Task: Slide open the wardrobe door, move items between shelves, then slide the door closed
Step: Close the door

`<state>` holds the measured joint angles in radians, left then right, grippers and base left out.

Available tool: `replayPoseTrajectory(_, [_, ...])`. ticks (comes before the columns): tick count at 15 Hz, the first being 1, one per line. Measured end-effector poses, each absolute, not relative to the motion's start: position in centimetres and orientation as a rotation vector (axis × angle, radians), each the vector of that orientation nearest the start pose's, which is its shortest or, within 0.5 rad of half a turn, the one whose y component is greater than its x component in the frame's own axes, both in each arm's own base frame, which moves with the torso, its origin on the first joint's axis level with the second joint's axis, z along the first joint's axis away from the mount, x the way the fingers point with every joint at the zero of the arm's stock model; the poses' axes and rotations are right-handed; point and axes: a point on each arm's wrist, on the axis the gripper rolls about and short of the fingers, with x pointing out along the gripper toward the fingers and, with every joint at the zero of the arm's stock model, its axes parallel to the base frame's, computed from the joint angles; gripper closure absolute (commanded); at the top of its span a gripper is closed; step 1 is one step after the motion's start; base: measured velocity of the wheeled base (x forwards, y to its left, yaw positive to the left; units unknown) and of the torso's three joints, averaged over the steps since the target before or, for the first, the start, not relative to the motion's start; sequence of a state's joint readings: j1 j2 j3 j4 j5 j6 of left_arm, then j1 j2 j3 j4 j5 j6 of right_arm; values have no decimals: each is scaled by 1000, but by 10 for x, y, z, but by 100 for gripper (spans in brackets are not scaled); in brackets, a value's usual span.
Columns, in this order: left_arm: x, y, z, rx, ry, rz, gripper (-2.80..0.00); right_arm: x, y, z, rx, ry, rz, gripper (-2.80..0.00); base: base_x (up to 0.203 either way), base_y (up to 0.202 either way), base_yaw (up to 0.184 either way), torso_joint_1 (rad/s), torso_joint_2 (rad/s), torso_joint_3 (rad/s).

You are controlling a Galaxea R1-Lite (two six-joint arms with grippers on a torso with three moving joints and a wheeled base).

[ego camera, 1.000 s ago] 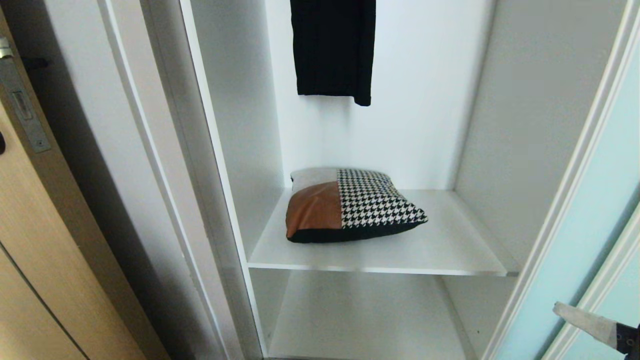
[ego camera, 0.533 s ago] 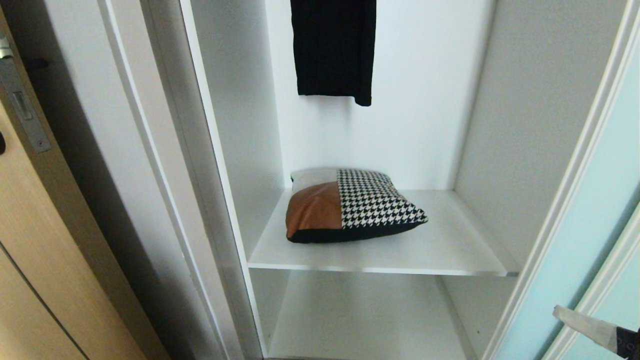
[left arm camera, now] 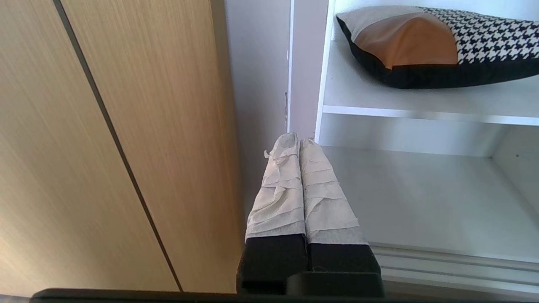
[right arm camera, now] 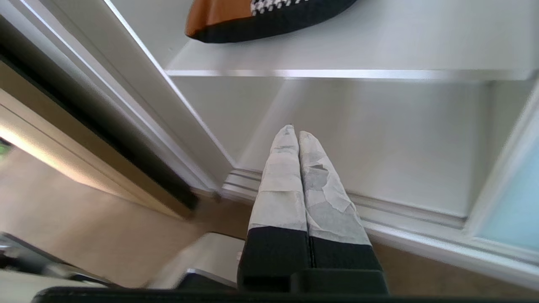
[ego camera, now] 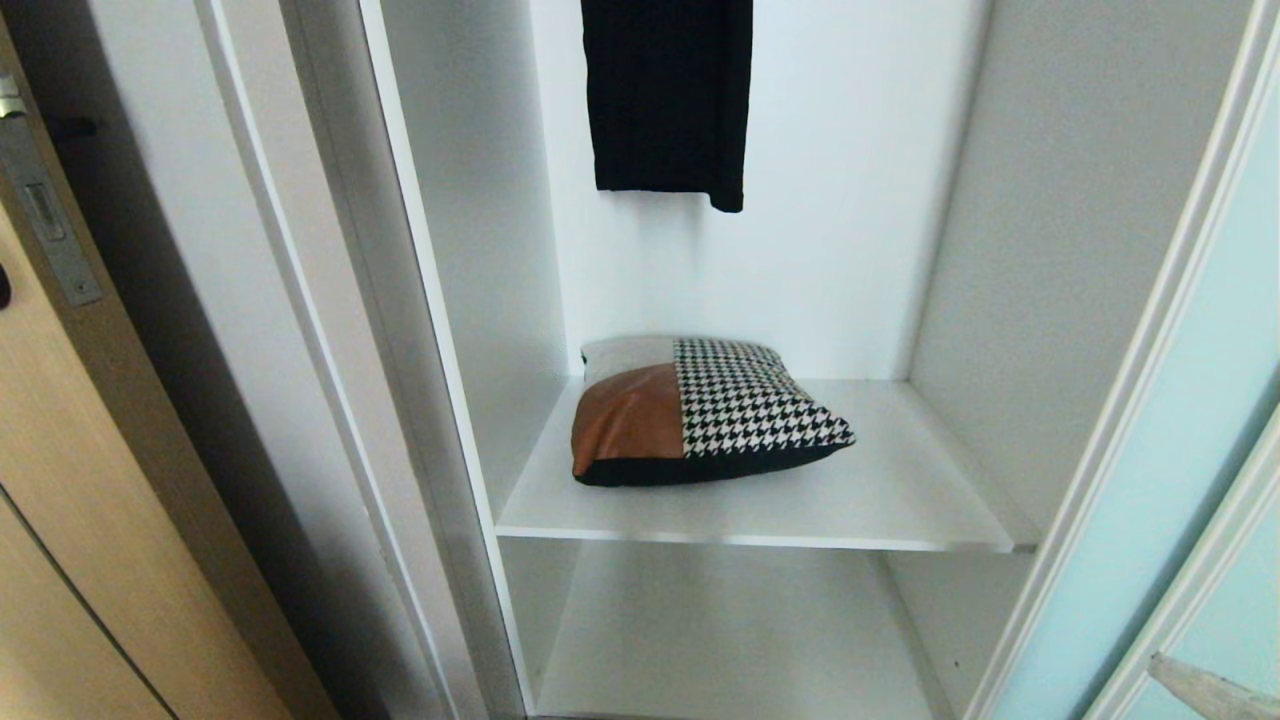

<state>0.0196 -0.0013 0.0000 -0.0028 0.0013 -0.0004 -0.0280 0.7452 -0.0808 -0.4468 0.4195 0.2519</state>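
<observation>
- Pressed together and empty, my right pincer (right arm camera: 293,135) hangs low before the wardrobe's open bay, touching nothing; only its tip shows at the head view's lower right corner.
- My left pincer (left arm camera: 299,141) is likewise closed on nothing, beside the wooden door (left arm camera: 126,126).
- Above both, the cushion (ego camera: 700,410) lies flat on the upper shelf (ego camera: 900,500), toward its left side.
- The lower shelf (ego camera: 740,640) is beneath it.
- The sliding door (ego camera: 1180,450) stands at the right, the bay open.
- A black garment (ego camera: 668,95) hangs above the cushion.

Closed right claw (right arm camera: 294,134) below cushion (right arm camera: 257,19) shelf (right arm camera: 379,46)
</observation>
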Motion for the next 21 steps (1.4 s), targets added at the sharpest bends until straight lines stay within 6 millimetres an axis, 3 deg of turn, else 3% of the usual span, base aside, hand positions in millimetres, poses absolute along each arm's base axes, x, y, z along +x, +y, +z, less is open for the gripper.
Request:
replayPoseTrajectory(3, [-23, 0, 76, 0, -4, 21, 0, 46, 8, 129, 253, 242, 347, 0, 0, 0, 0, 0, 0, 0])
replayPoseTrajectory(10, [-23, 0, 76, 0, -4, 21, 0, 5, 3, 94, 118, 182, 145, 0, 0, 0, 0, 0, 0, 0])
replayPoseTrajectory(13, [-23, 0, 76, 0, -3, 21, 0, -7, 1, 85, 115, 138, 48, 0, 0, 0, 0, 0, 0, 0])
replayPoseTrajectory(21, [-23, 0, 76, 0, -3, 21, 0, -22, 1, 81, 123, -43, 40, 0, 0, 0, 0, 0, 0, 0])
